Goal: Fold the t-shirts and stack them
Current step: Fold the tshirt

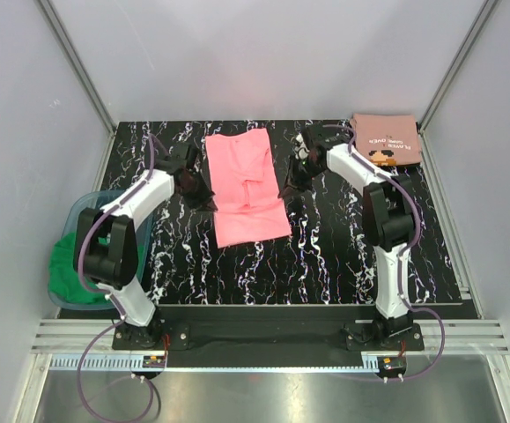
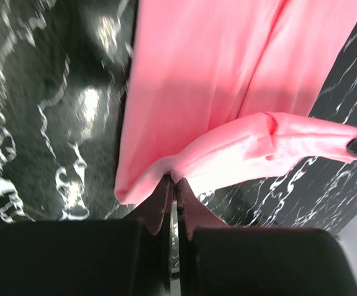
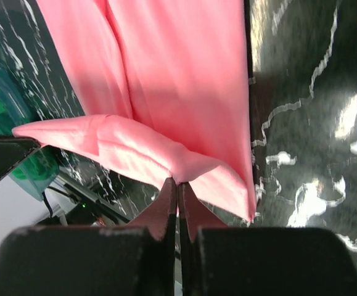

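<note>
The bright pink t-shirt (image 1: 241, 176) lies lengthwise from back to front in the middle of the black marbled table (image 1: 325, 256). My left gripper (image 1: 206, 198) is at its left edge and my right gripper (image 1: 287, 188) at its right edge. In the left wrist view my left gripper (image 2: 175, 182) is shut on a raised fold of pink t-shirt (image 2: 227, 74). In the right wrist view my right gripper (image 3: 179, 182) is shut on the other end of that fold of pink t-shirt (image 3: 178, 74). The fold hangs stretched between them above the cloth. The salmon t-shirt (image 1: 387, 139) lies folded at the back right corner, print up.
A blue bin (image 1: 80, 211) holding green cloth (image 1: 65, 269) stands off the table's left edge. White walls and metal frame posts close in the back and sides. The bin also shows in the right wrist view (image 3: 5, 105).
</note>
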